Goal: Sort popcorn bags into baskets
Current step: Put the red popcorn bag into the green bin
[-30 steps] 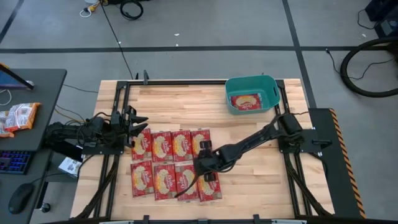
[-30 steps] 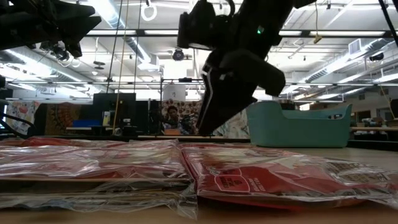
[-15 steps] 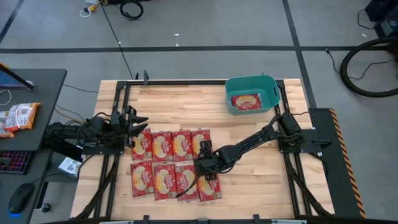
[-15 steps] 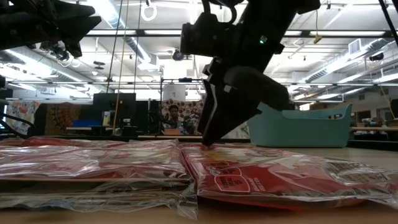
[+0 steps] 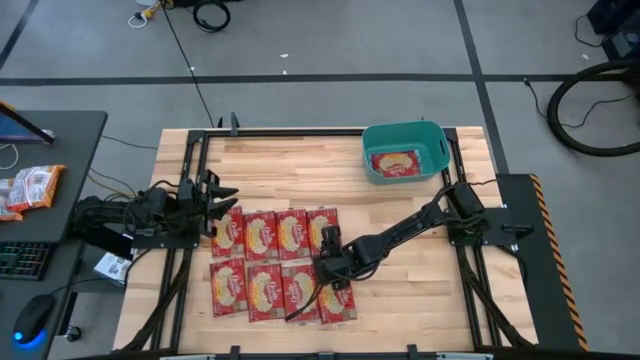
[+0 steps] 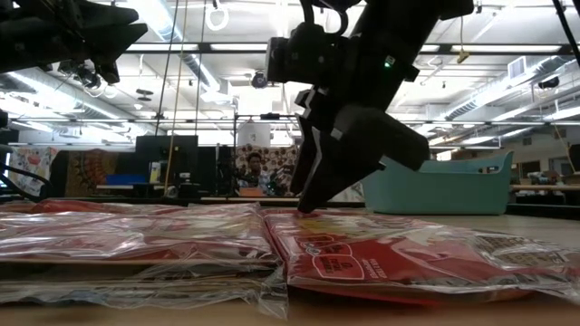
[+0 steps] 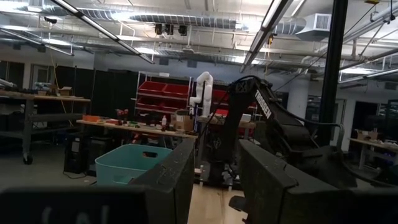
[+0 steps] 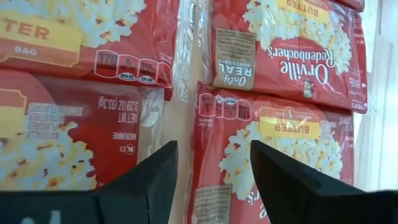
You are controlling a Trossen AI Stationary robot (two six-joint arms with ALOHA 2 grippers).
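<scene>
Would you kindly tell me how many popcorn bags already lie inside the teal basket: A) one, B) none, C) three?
A: the high view shows a single red popcorn bag lying flat in the teal basket, while the others remain in two rows on the table.

An orange-and-white snack bag (image 5: 28,189) beside a keyboard (image 5: 24,259).

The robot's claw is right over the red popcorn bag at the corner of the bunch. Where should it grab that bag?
Probably the bag's outer long edge, coming straight down from above. The bag lies flat on the table with another bag touching its inner side, so only the side facing the bare wood is free. The right gripper, jaws open, hangs over it. The crinkly plastic seam along the edge gives something thin to pinch.
</scene>
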